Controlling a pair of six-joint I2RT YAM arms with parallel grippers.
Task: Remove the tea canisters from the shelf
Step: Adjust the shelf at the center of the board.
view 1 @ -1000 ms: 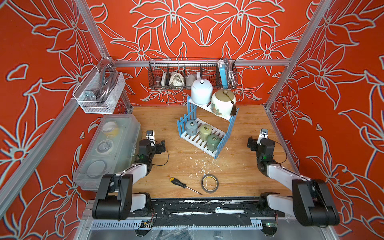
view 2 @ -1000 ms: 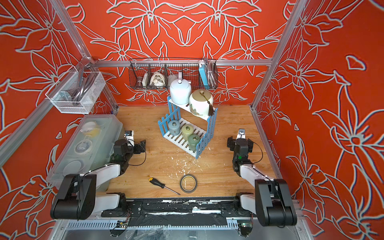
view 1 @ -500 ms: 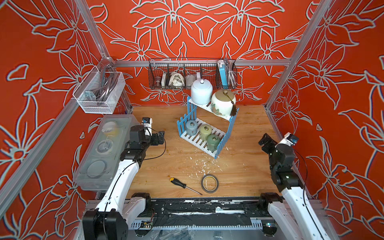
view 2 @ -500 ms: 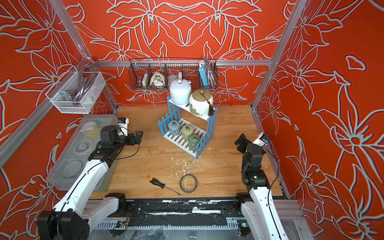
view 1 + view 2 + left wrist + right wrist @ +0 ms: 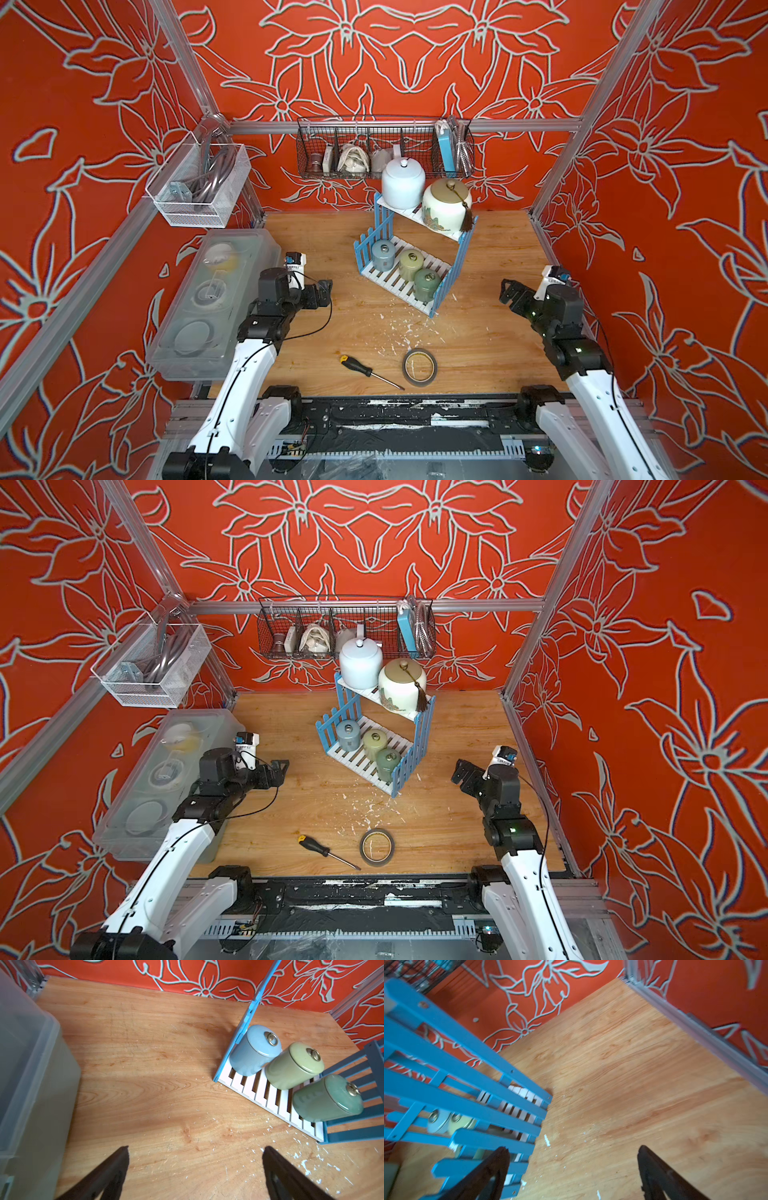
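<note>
The shelf [image 5: 365, 249] stands at the table's middle back, its blue fence sides and white slats seen in both top views. On its upper board sit a white tea canister [image 5: 402, 187] and a cream one [image 5: 446, 208] with a tassel. The lower board holds a grey-blue canister [image 5: 253, 1051], a yellow-green one [image 5: 291, 1066] and a sage one [image 5: 324, 1099]. My left gripper [image 5: 326, 291] hovers open to the left of the shelf, holding nothing. On the other side, my right gripper [image 5: 508, 291] is open and empty, facing the shelf's blue side [image 5: 456, 1084].
A clear plastic box [image 5: 208, 299] lies along the left wall. A screwdriver [image 5: 361, 370] and a tape roll [image 5: 419, 367] lie near the front edge. A black wire basket [image 5: 382, 149] hangs on the back wall, a white mesh basket [image 5: 199, 187] at left.
Both arms have unfolded from a low rest pose, lifting their grippers above the table and turning them inward toward the shelf. Both grippers stayed open.
</note>
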